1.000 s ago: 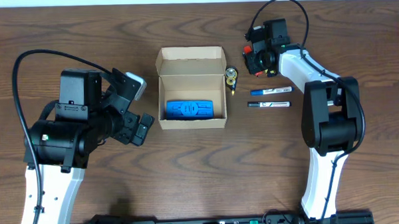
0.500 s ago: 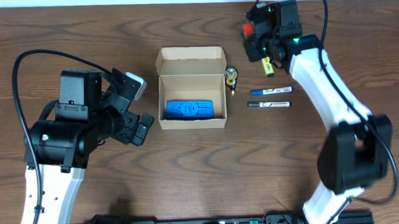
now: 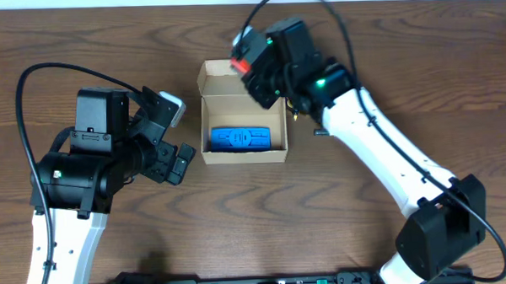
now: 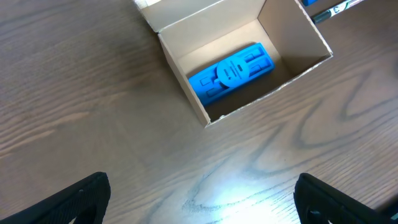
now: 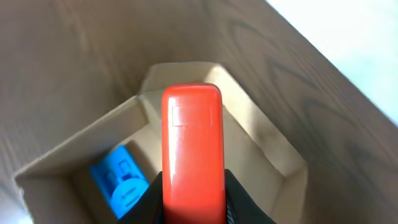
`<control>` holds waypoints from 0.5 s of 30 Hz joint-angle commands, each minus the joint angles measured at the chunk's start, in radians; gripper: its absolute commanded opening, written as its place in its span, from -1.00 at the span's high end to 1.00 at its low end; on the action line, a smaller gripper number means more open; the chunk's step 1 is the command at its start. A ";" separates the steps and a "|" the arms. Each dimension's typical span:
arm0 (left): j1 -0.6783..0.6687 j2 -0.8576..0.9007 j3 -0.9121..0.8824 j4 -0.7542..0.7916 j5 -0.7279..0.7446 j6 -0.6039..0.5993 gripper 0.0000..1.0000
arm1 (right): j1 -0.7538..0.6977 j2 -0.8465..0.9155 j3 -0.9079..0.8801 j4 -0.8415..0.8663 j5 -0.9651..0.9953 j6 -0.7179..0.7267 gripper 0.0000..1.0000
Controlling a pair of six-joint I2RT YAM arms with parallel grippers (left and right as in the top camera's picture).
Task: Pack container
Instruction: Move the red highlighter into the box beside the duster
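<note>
Right gripper (image 5: 193,193) has swung in from the far right of the counter (image 3: 238,210) and now hangs over the container (image 3: 221,76). Its jaws are narrow, clamped on a red item (image 5: 192,143). Container sits mid-counter, lid open, blue block (image 3: 244,138) already inside. Left gripper (image 4: 202,196) is just beside the container, jaws wide, empty. Judgement: carry done; lowering and release remain.

Tan cardboard container (image 3: 245,157), flap lid open, upright on table (image 3: 239,218), blue block (image 3: 243,138) inside.
</note>
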 commanded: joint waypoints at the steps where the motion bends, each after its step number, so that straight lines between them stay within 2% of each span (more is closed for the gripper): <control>1: 0.005 0.000 0.011 -0.002 0.014 -0.007 -0.90 | 0.026 0.040 0.005 -0.010 -0.005 -0.211 0.98; 7: 0.005 0.000 0.011 -0.002 0.014 -0.007 -0.90 | 0.030 0.119 0.005 -0.062 -0.116 -0.449 0.98; 15: 0.005 0.000 0.011 -0.002 0.014 -0.007 -0.90 | 0.031 0.236 0.005 -0.064 -0.143 -0.650 0.97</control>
